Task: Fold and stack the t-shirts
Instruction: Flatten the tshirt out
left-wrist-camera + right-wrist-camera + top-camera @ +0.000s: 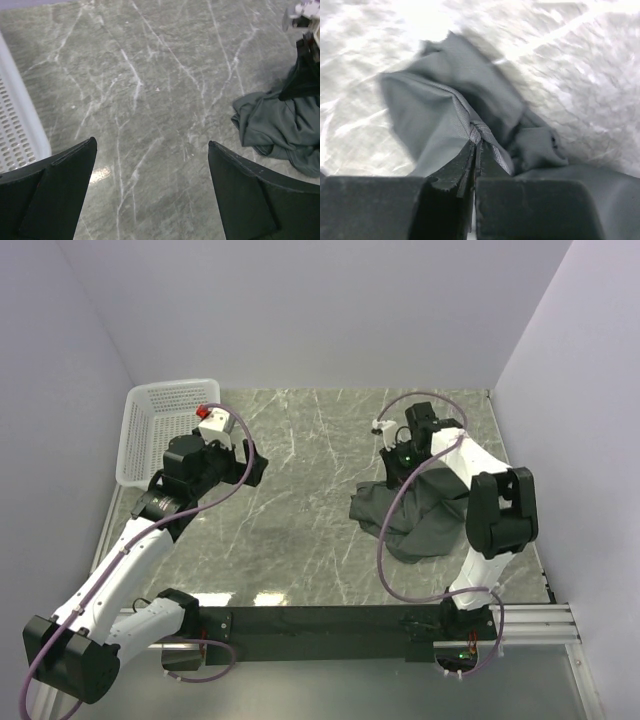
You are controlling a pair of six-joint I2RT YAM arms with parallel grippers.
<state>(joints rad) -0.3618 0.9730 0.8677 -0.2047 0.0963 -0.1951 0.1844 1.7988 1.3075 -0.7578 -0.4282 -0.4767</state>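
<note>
**Right arm pinches a fold of the grey shirt; left arm waits open**

A dark charcoal-grey soft fabric t-shirt (418,522) lies crumpled in a heap at the right of centre in the overhead view, on the grey-green marble-patterned table top (300,490). One part of the cloth rises from the heap toward the right gripper (393,472), just above the pile in the frame. In the right wrist view the two black fingers of that gripper (476,146) are pressed together on a stitched edge of the shirt (435,110), with the fabric draping away toward the upper left and lower right of the frame.

The left gripper (256,468) sits in the left half of the overhead view, well apart from the shirt. Its jaws stand wide apart with nothing between them; the left wrist view shows bare table under the gap (151,145) and the shirt (275,125) at the right edge.

A white plastic mesh basket (165,425) stands in the upper left of the overhead view, against the wall.
</note>
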